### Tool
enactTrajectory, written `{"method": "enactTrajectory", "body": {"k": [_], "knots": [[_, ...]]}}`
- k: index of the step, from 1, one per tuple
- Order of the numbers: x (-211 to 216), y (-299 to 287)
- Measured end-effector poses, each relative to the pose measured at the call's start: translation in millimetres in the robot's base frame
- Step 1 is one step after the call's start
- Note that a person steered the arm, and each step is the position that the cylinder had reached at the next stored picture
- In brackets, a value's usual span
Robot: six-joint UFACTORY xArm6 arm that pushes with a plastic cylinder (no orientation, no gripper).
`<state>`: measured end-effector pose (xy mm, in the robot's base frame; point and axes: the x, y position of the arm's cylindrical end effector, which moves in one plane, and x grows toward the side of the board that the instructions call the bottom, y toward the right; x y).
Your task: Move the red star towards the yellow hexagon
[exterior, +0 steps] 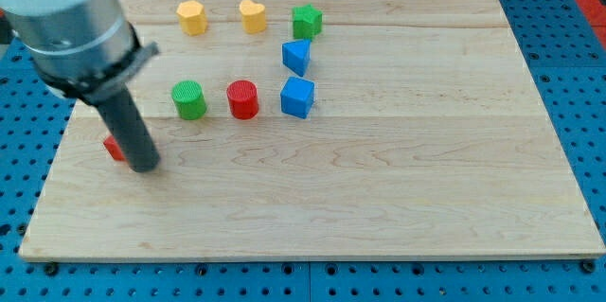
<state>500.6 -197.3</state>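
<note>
Just left of my tip (145, 167), touching it, sits the red star (114, 148), mostly hidden. Tip holds nothing. Best go below the star, then push up-right toward the yellow hexagon (191, 17).

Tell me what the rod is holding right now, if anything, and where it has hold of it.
Nothing is held. My tip has no grip; it stands against the red star, on that block's right in the view, mostly hiding it.

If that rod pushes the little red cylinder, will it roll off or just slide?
The red cylinder stands on its flat end, so it would probably slide, not roll. It looks small and solid, likely light. The smooth wooden board should let it glide easily.
</note>
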Motion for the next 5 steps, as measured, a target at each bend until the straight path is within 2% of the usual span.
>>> {"method": "enactTrajectory", "body": {"k": [1, 3, 5], "knots": [[-16.8, -1.0], [-9.5, -18.8], [-46.9, -19.5]]}}
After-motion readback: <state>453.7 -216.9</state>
